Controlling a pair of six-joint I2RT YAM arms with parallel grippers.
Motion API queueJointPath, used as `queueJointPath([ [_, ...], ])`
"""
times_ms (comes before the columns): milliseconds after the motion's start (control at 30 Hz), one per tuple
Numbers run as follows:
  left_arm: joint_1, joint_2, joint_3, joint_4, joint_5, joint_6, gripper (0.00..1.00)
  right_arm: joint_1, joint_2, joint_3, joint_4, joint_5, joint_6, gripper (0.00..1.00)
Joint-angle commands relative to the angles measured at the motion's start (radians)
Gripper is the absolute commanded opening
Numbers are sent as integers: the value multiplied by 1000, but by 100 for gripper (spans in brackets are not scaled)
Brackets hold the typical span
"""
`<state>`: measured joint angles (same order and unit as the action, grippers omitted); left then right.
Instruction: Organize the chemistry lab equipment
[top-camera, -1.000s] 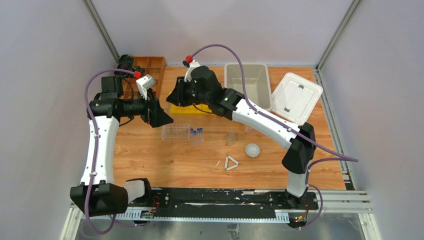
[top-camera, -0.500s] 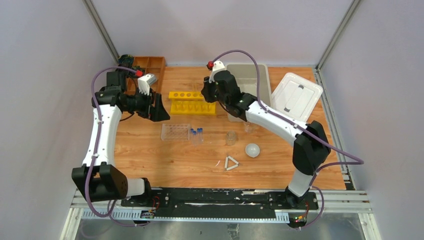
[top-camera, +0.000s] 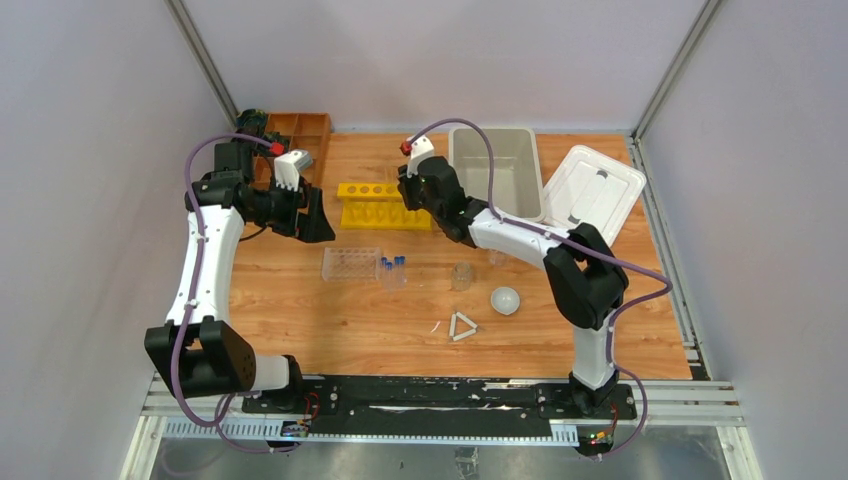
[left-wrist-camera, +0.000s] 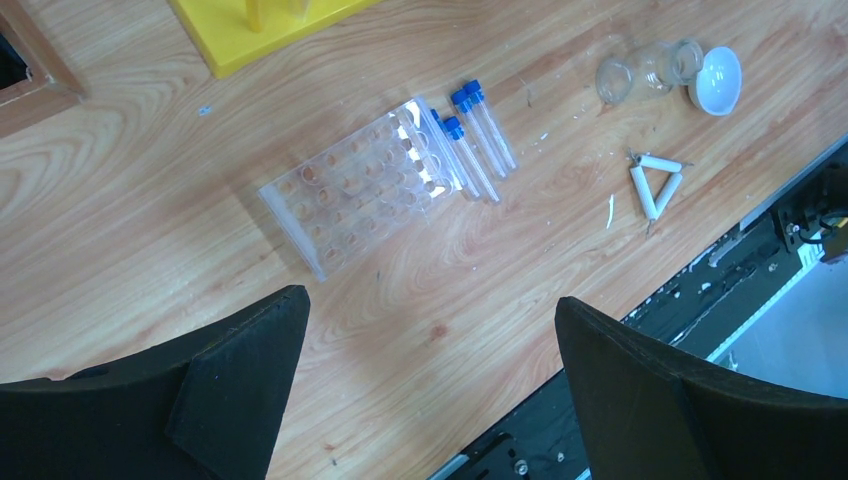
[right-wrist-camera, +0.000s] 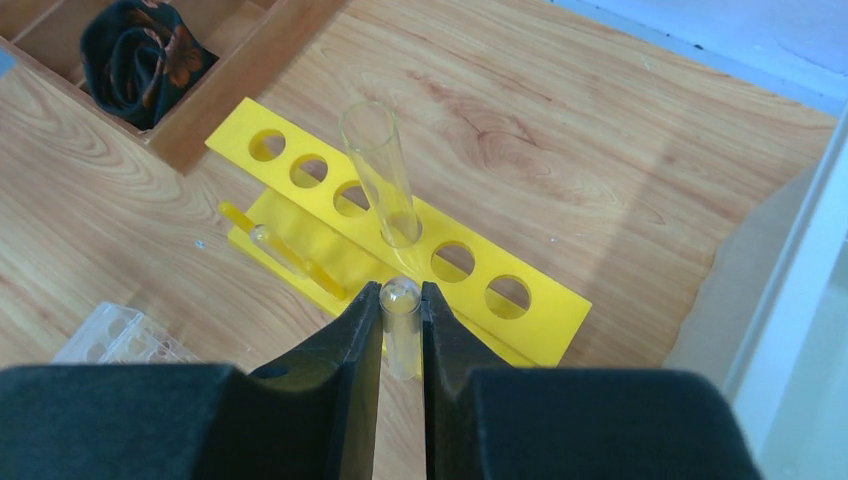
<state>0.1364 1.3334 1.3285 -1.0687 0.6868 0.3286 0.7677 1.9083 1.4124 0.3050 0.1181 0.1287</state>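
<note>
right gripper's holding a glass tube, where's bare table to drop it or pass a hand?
Bare wood near-left, between the clear tube rack and the front rail; also near-right, between the white dish and the right edge, partly under the right arm. Crowded: the middle row from that rack through blue-capped tubes, beaker and triangle.

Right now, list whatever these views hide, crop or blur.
Right wrist view: lower end of the clear glass tube, hidden between the fingers of the right gripper.
Left wrist view: small clear glass beaker and funnel, outlines merge; too small from the top.
Right wrist view: wooden compartment tray, cropped by the edge; from the top, the left arm covers part.
</note>
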Motion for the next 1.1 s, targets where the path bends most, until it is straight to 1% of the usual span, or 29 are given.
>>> queueJointPath([
  [0, 8, 0, -5, 0, -12, 17, 100, 1, 27, 22, 83, 3, -31, 0],
  [567, 7, -1, -5, 0, -8, 30, 100, 4, 88, 44, 83, -36, 3, 0],
  [1067, 9, 1, -8, 0, -14, 35, 100, 7, 89, 12, 88, -20, -27, 0],
])
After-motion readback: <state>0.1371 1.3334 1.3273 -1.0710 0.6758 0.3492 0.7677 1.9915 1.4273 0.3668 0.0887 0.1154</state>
